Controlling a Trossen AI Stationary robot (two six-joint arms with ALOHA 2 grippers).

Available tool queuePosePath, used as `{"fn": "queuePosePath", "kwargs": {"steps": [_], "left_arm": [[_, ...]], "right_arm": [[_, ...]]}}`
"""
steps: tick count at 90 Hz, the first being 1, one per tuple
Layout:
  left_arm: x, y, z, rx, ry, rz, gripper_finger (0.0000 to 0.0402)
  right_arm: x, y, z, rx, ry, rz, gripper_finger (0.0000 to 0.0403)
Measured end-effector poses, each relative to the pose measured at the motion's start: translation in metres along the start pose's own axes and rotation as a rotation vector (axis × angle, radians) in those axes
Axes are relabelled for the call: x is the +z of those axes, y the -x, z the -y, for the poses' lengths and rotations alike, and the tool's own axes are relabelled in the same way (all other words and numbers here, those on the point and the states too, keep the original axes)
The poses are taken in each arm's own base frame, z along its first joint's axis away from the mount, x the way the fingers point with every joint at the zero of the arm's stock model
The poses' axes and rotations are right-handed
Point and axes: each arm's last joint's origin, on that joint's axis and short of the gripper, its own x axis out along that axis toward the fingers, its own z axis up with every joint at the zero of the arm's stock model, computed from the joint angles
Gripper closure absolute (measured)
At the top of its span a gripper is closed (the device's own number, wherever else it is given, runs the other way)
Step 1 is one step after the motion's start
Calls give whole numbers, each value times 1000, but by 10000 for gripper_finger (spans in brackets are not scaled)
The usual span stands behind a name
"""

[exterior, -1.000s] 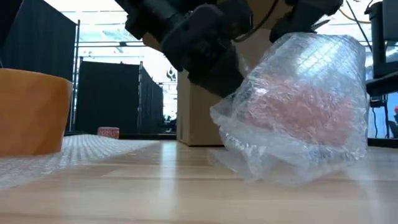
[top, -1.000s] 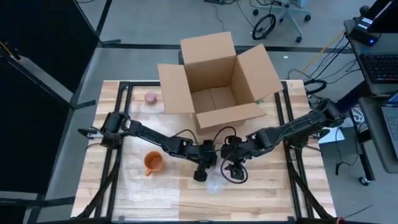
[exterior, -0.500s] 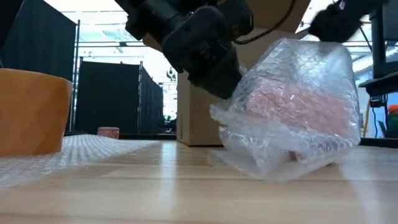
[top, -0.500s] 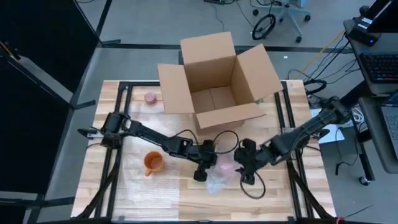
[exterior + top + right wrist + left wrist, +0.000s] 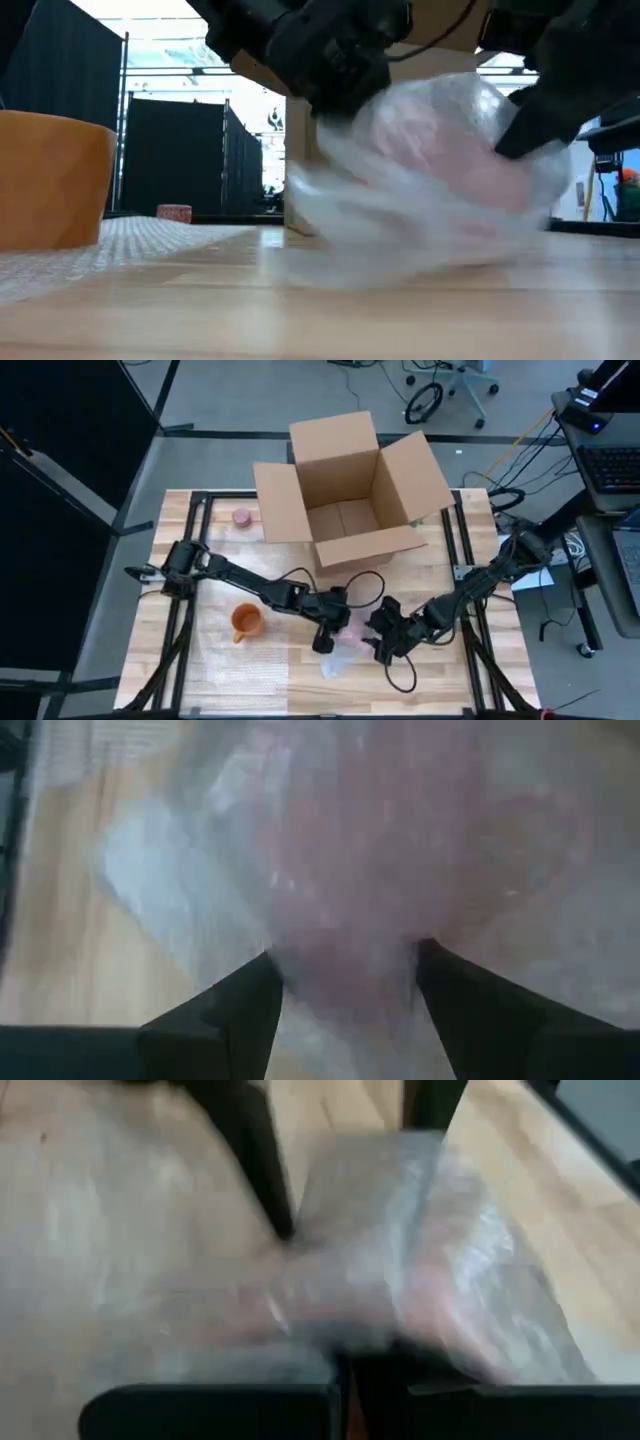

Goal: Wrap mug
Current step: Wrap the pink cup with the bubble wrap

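Note:
A pink mug bundled in clear bubble wrap (image 5: 352,632) lies near the table's middle front, and shows large in the low view (image 5: 440,150). My left gripper (image 5: 326,640) is at its left side, shut on the wrap. My right gripper (image 5: 382,645) is at its right side, its fingers on either side of the bundle (image 5: 350,850). A loose tail of wrap (image 5: 333,663) trails toward the near edge. An orange mug (image 5: 246,622) stands upright on a flat bubble-wrap sheet (image 5: 230,660) to the left. My left gripper pinches loose bubble wrap (image 5: 330,1330) at the bundle's left side between its two fingers, coming in from the table's left; how many layers it has cannot be told. My right gripper has the wrapped mug's body (image 5: 345,950) between its two fingers (image 5: 250,1005), coming in from the table's right. The bundle lies tilted on the table.
An open cardboard box (image 5: 350,490) stands at the far middle of the table. A small pink roll (image 5: 241,517) lies at the far left, beside the box. Cables loop in the air at the grippers. The near right part of the table is bare wood.
My right gripper drew off the bundle toward the table's right, then came back against it from the near right. The wrapped mug has shifted a little toward the table's left and near edge, its loose wrap spreading out. It is still moving.

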Motion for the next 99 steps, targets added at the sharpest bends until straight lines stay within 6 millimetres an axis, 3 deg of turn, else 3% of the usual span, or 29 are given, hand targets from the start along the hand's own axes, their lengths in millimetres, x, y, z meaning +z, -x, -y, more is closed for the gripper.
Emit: {"fn": "queuePosePath", "kwargs": {"steps": [21,32,53,73,83,99], "left_arm": [[13,3,1,-30,0,-8,401],[7,3,1,-37,4,-80,401],[-9,-17,0,-49,9,-136,401],[-1,-7,1,-49,12,-128,398],[6,-5,1,-57,12,-133,376],[21,0,6,-73,-23,-187,308]], "right_arm": [[-18,-36,0,-74,32,-18,188],[-18,-41,0,-76,29,0,188],[-15,-42,3,-69,41,-2,188],[-14,-42,3,-68,38,0,188],[-14,-42,3,-68,38,0,188],[-14,-42,3,-69,38,0,188]]}}
